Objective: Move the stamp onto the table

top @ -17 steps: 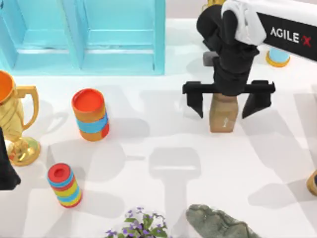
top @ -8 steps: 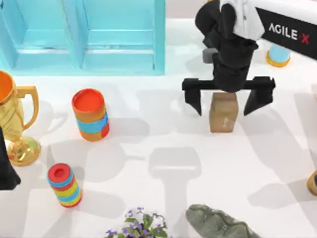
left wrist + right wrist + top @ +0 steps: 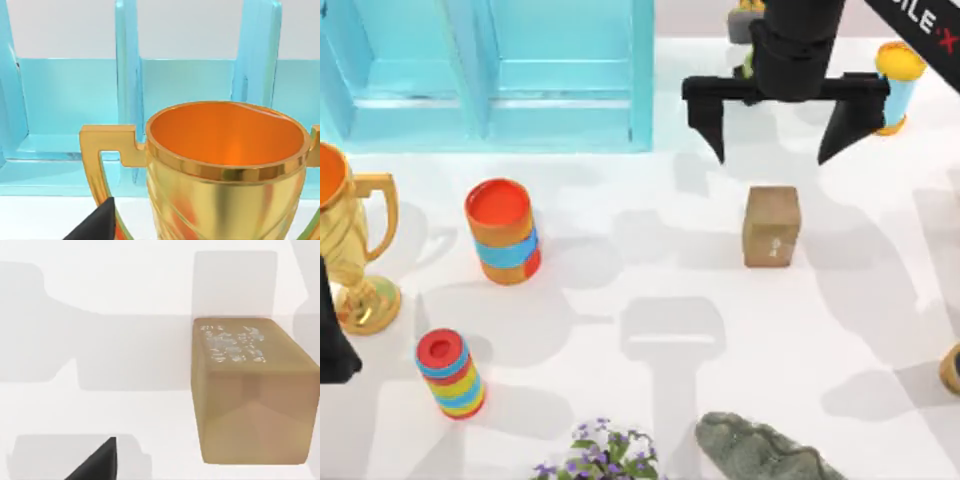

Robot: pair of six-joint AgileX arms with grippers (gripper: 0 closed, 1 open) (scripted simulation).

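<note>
The stamp [image 3: 771,226], a tan-brown wooden block with a pale mark, stands on the white table [image 3: 650,290] right of centre, touched by nothing. In the right wrist view the stamp [image 3: 250,390] shows its pale speckled face, with one dark fingertip [image 3: 97,462] at the edge. My right gripper [image 3: 783,125] hangs open above and behind the stamp, its two black fingers spread wide. At the table's left edge my left arm [image 3: 332,340] sits parked beside the gold trophy; one fingertip [image 3: 95,225] of it appears in the left wrist view.
A light-blue shelf unit [image 3: 490,70] lines the back left. A gold trophy [image 3: 345,240] stands at the far left, also the trophy [image 3: 225,170] up close. Two striped cylinders [image 3: 501,230] [image 3: 449,373] stand left of centre. Flowers [image 3: 600,450] and a grey-green rock [image 3: 755,450] lie at the front.
My right gripper has risen and drawn back from the stamp, which stays standing on the table. The left arm has not moved.
</note>
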